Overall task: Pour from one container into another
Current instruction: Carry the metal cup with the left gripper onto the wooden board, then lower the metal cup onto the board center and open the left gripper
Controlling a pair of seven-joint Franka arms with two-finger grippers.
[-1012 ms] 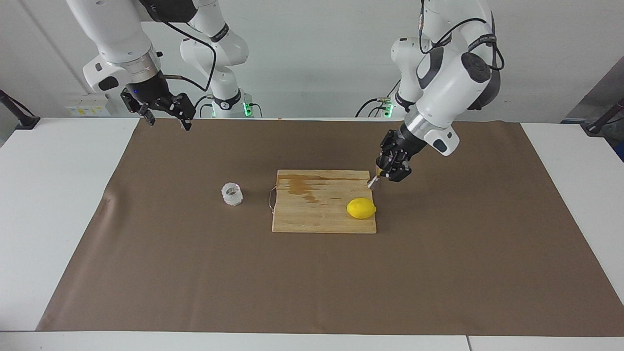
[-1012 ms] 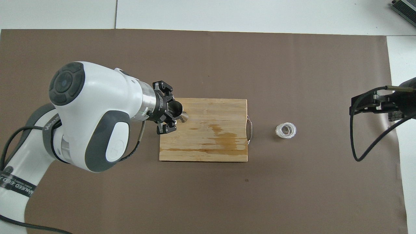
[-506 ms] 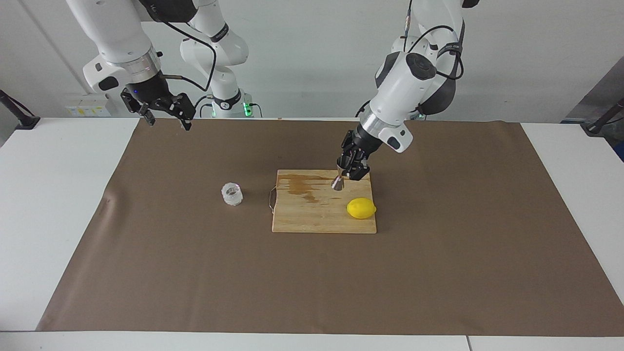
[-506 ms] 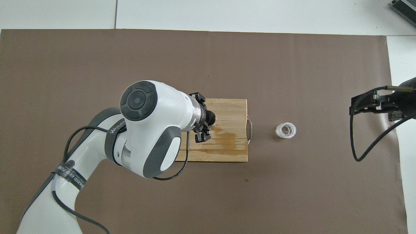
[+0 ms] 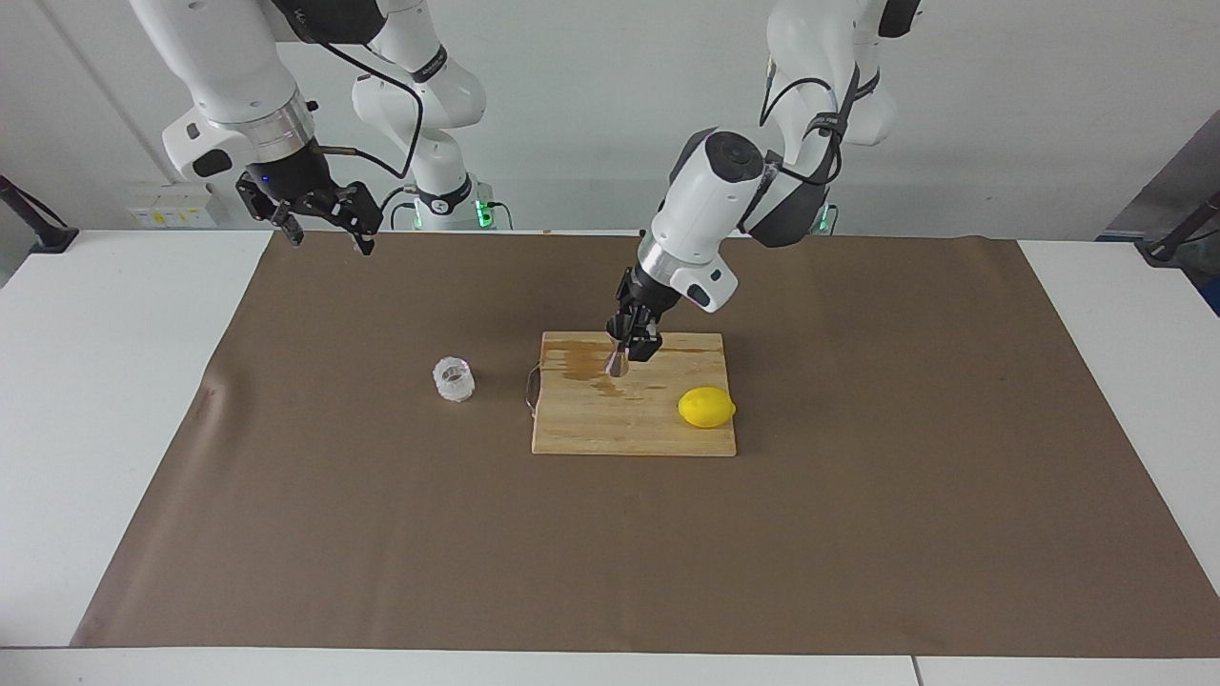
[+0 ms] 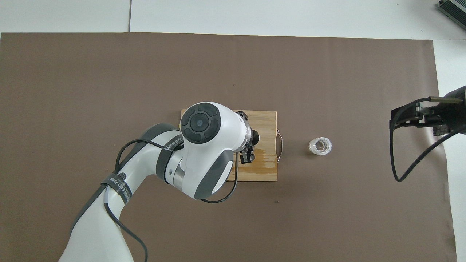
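Gripping the steel jigger [image 5: 618, 362], the left claw [image 5: 629, 349] hangs over the wooden board [image 5: 591, 429]; the glass tumbler [image 5: 454, 378] stands on the brown mat [image 5: 858, 534] toward the right arm's end of the worktop [image 5: 114, 381], contents unclear. The right claw [image 5: 319, 217] waits, fingers apart. From overhead, the left arm hides the jigger; the tumbler [image 6: 320, 146] sits beside the board [image 6: 267, 120].

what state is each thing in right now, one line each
jigger: held in the left end effector, lifted over the cutting board
glass tumbler: upright on the brown mat, untouched
cutting board: flat on the mat, stained wet-looking patch on top
lemon: whole, resting on the board
right end effector: waiting over the mat's edge, holding nothing
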